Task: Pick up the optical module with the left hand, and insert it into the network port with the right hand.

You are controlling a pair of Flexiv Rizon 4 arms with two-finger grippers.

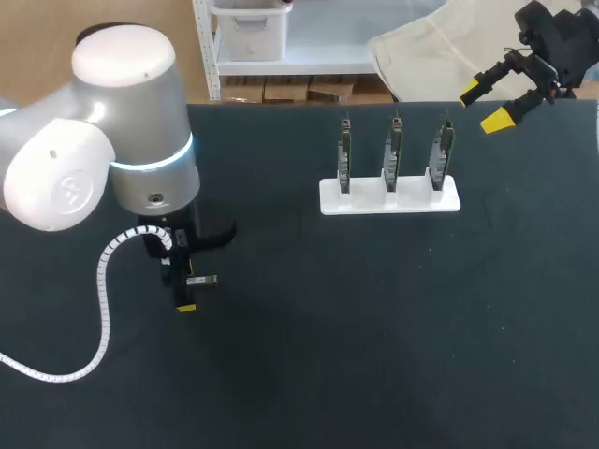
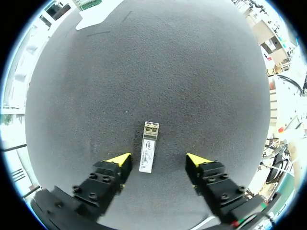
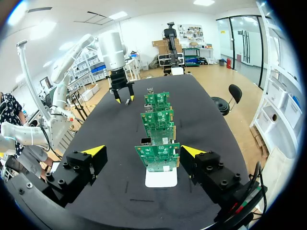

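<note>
Left wrist view: the left gripper hangs low over the dark counter, fingers apart, straddling the optical module.
Optical module: it lies flat on the counter between the yellow tips, touching neither and nearer to one. Its long axis runs along the gap, so closing should pinch its long sides.
Step in hand: probably the pick, not yet made.
Right gripper: it is raised over the counter's far right corner, fingers apart and empty, well apart from the module. It is likely parked there until the handover.
Boards: three green circuit boards stand upright in a white holder, lined up ahead of the right gripper.
Network port: a small metal cage at the nearest board's upper edge. The upright mounting seems meant to leave it open to approach.
Risk: an off-centre squeeze may nudge the module sideways.
</note>
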